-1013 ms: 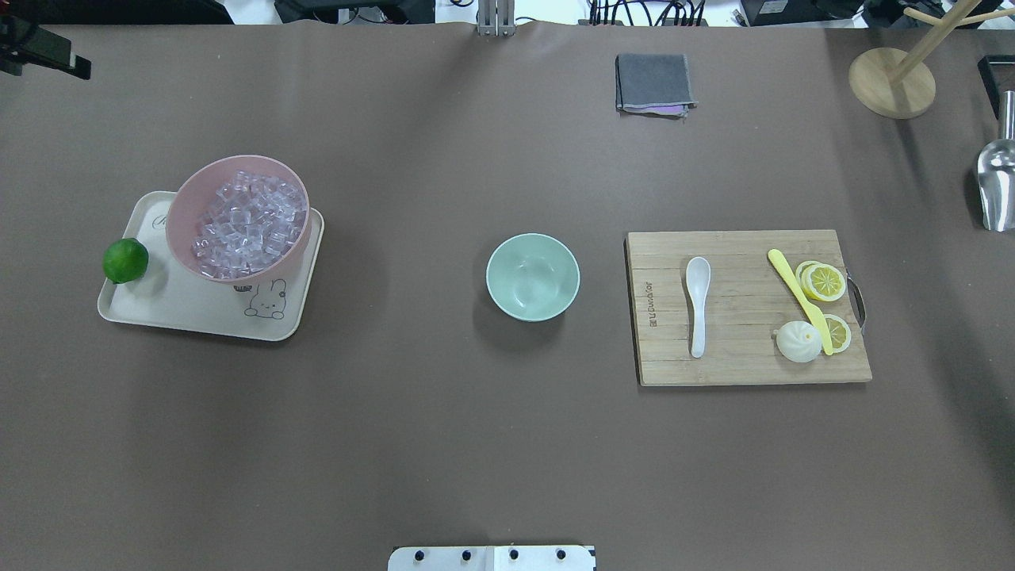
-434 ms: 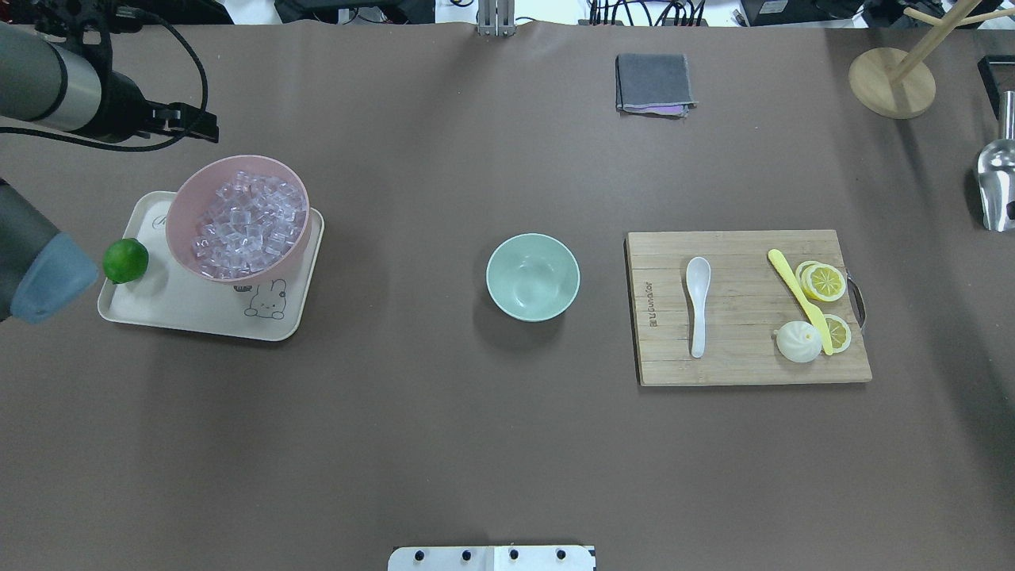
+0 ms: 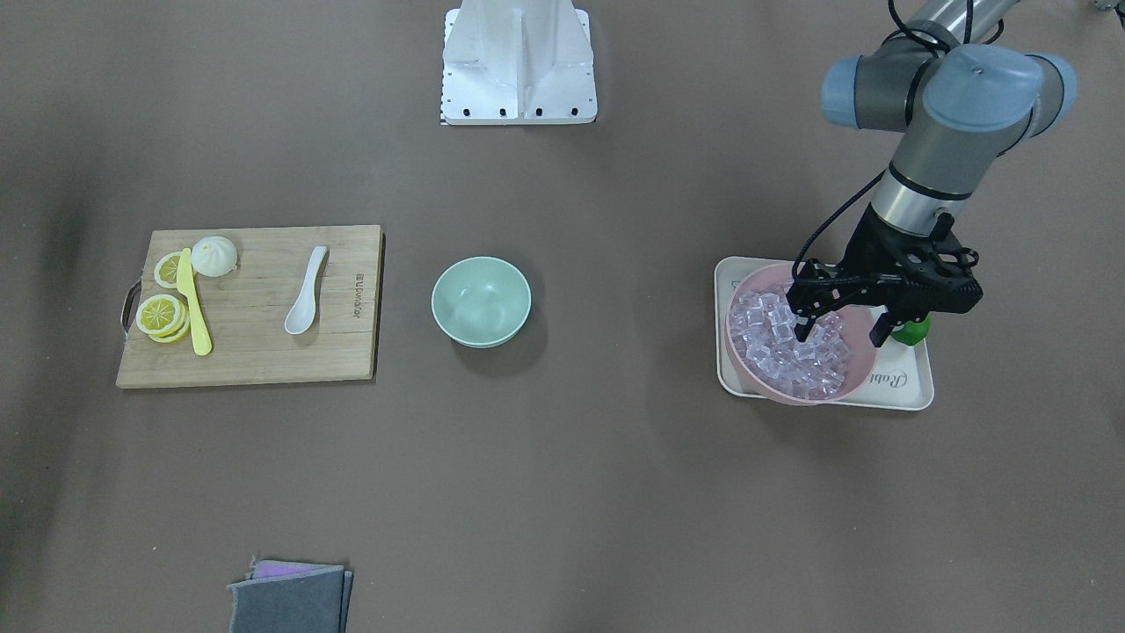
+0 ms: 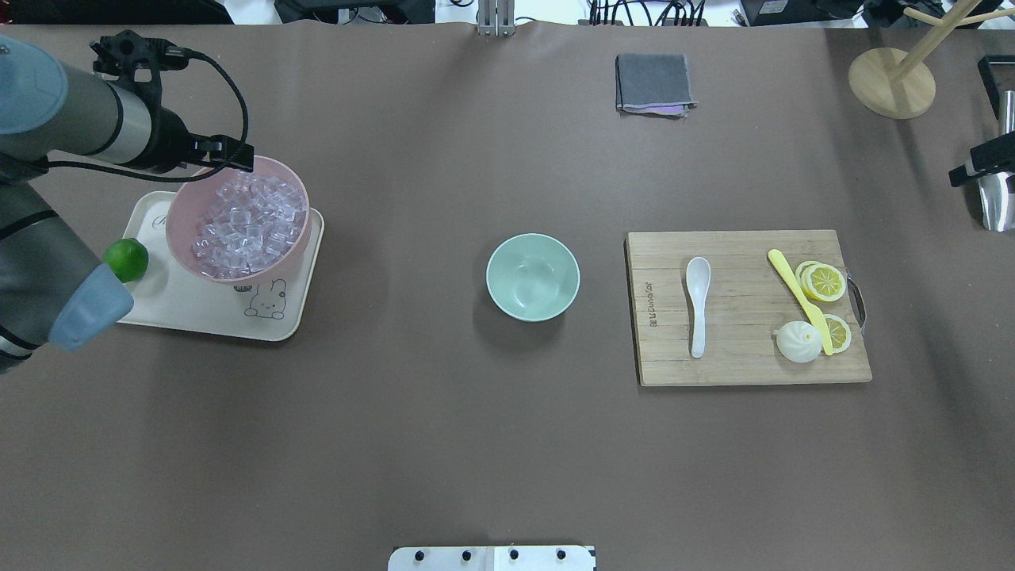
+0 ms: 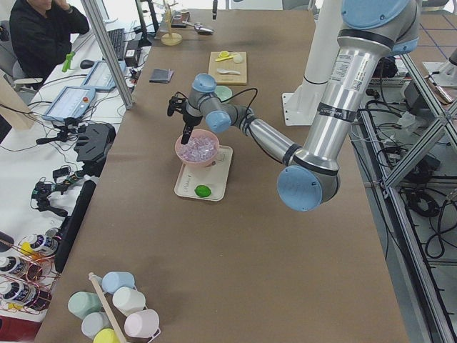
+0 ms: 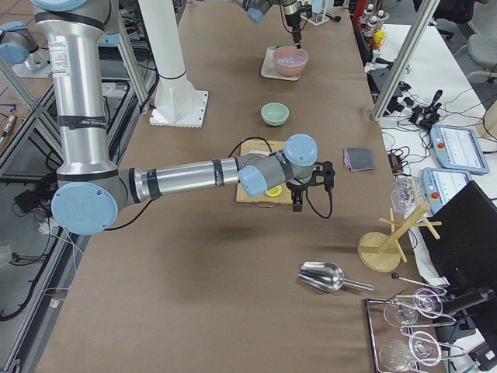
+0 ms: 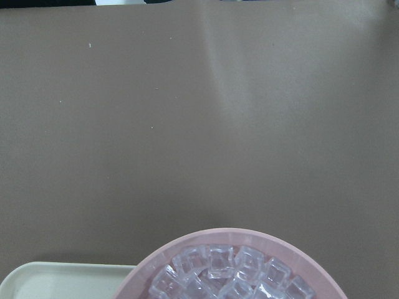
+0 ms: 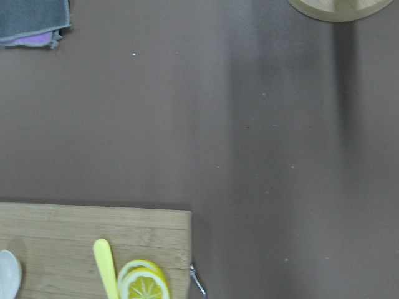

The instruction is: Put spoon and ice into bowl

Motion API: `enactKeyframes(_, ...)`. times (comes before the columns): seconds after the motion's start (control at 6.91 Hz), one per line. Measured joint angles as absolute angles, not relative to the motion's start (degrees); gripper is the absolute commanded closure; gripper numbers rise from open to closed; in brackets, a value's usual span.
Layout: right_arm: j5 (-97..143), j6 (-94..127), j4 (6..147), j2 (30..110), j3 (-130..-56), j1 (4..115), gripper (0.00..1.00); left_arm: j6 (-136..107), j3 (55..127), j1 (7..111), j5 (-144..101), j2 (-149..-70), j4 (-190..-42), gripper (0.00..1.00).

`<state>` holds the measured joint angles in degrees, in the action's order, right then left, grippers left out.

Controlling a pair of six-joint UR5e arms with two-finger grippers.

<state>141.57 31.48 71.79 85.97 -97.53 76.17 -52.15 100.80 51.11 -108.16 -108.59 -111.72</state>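
The left gripper hangs with its two fingers spread apart and nothing between them, directly over the ice that fills the pink bowl; whether the tips touch the cubes I cannot tell. This pink bowl stands on a cream tray, with a lime beside it. The right gripper hovers above the table, beyond the outer edge of the board; it is spread open. The spoon lies on the board, and the bowl stands between board and tray.
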Motion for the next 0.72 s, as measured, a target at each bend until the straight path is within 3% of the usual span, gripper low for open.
enactKeyframes(0.14, 140.04, 37.19, 71.74, 84.72, -99.3, 73.32, 0.0, -52.22, 100.43, 49.82, -106.99, -108.67, -111.76, 0.03)
enactKeyframes(0.43, 135.95, 47.42, 71.72, 83.64, -103.25, 67.53, 0.0, -52.11, 99.07, 48.45, -106.26, -109.1, -111.89, 0.2)
enactKeyframes(0.72, 133.82, 54.08, 71.72, 82.43, -105.29, 63.81, 0.0, -51.67, 97.09, 47.67, -106.14, -109.28, -112.36, 0.2)
